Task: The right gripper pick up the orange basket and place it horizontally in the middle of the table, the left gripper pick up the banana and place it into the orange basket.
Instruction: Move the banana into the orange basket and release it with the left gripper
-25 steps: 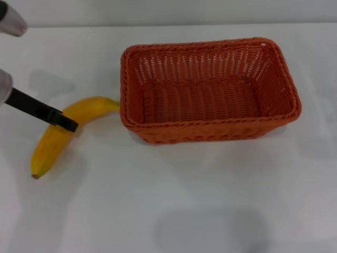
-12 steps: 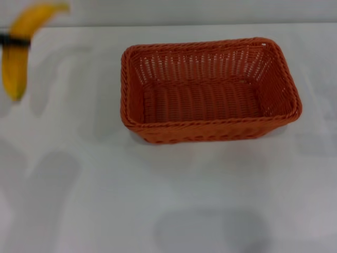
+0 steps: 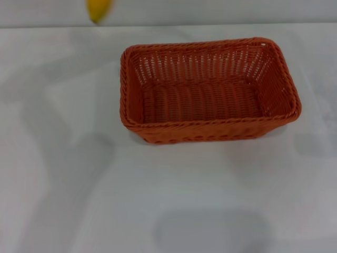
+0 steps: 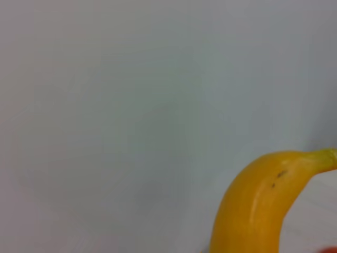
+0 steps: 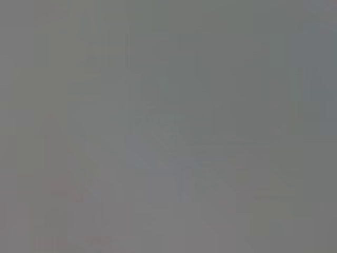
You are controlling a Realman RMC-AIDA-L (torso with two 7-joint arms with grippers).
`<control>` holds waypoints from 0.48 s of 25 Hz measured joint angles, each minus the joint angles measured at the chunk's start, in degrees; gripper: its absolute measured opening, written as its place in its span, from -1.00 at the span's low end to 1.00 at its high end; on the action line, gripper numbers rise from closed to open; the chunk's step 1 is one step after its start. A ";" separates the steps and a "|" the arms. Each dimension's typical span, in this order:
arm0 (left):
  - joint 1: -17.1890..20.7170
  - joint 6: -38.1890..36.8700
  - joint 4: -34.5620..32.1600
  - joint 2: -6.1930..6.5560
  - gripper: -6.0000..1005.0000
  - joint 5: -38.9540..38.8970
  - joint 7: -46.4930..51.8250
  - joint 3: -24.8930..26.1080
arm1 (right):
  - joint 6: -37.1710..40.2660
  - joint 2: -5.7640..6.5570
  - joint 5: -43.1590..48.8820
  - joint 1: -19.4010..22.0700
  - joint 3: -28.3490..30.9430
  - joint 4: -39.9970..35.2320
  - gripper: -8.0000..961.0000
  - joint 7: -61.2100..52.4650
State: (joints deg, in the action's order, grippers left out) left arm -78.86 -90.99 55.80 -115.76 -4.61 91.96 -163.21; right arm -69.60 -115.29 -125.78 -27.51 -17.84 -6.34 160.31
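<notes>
The banana (image 3: pixel 99 10) hangs above the table (image 3: pixel 79 200) (left tool unseen, its grip untellable); orange basket (image 3: pixel 209 89) empty.

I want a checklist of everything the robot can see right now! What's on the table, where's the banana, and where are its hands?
Surface: white table, bare apart from the basket.
Job's things: orange basket upright, lengthwise across the table's middle, nothing in it. Banana off the table, at the head view's top edge, left of the basket; also close up in the left wrist view.
Clutter: nothing seen.
Grippers: left gripper and right gripper not in view.
Cables: nothing seen.
Surroundings: plain grey wall behind the table; right wrist view shows only grey.
</notes>
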 joint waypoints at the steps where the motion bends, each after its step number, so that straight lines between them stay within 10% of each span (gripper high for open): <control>1: -1.16 0.12 -1.70 -0.46 0.02 2.06 -0.75 -0.01 | -0.01 -0.05 0.00 0.00 0.01 0.06 0.56 -0.06; 7: -7.67 11.32 -18.33 -3.29 0.06 19.53 -1.99 0.00 | -0.26 -0.10 0.00 0.00 0.00 0.17 0.56 -0.99; 12: -7.61 20.97 -30.29 -3.30 0.11 24.54 -2.20 0.05 | -0.65 -0.19 0.00 0.47 0.07 0.19 0.56 -1.83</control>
State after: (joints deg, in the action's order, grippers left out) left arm -86.47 -70.02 25.51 -119.07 19.94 89.75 -163.16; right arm -70.25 -115.48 -125.77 -27.04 -17.77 -6.15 158.48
